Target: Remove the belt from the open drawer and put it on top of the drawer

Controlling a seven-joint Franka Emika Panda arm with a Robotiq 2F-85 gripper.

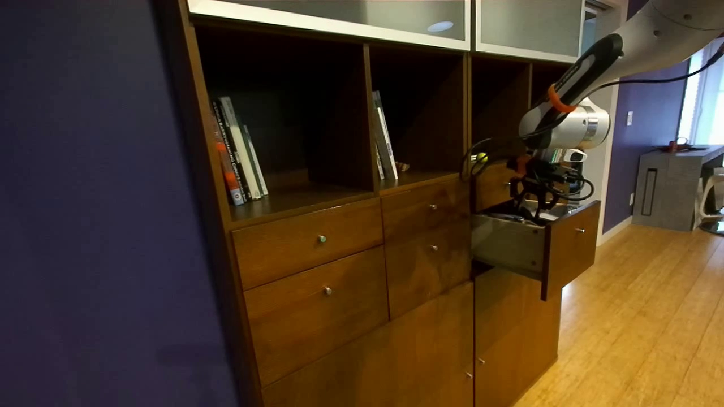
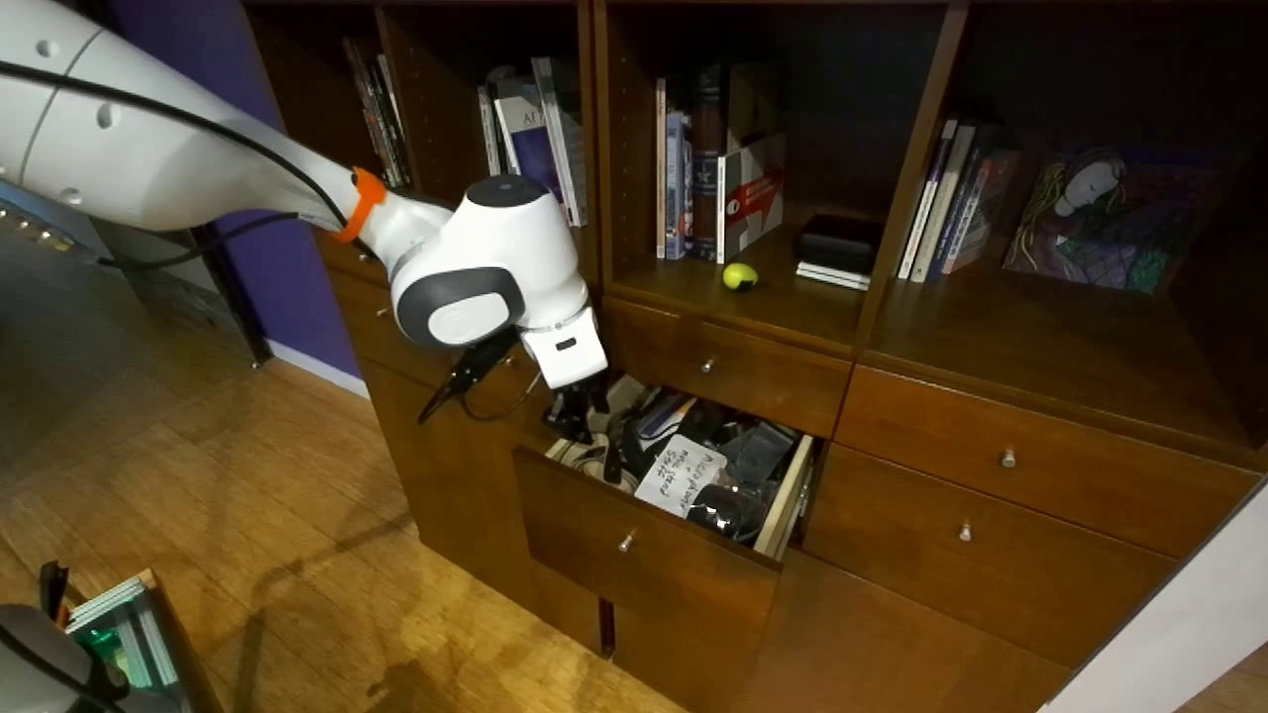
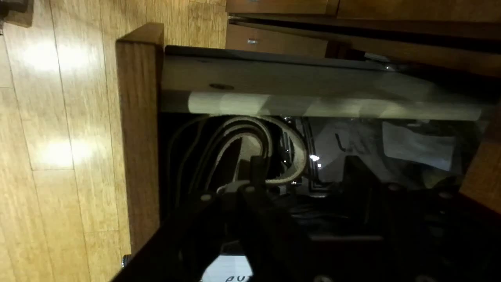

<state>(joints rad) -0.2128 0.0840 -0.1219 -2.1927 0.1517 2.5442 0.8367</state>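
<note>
Belt [image 3: 252, 145]: pale coil, in drawer [image 2: 659, 574], nr its front.
Your gripper [image 3: 304, 166]: at belt, jaws apart w/ gap; contact unclear.
Drawer: pulled out; also holds handwritten card [image 2: 680, 473], misc. dark items [image 2: 763, 453].
Shelf above [image 2: 783, 309]: yel-grn ball [image 2: 739, 276], books [image 2: 708, 178], blk case [image 2: 840, 243].

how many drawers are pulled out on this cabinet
1: the open drawer, directly below a closed drawer, under the shelf with the yellow-green ball. The cabinet runs out of frame, so others may be hidden.
</note>
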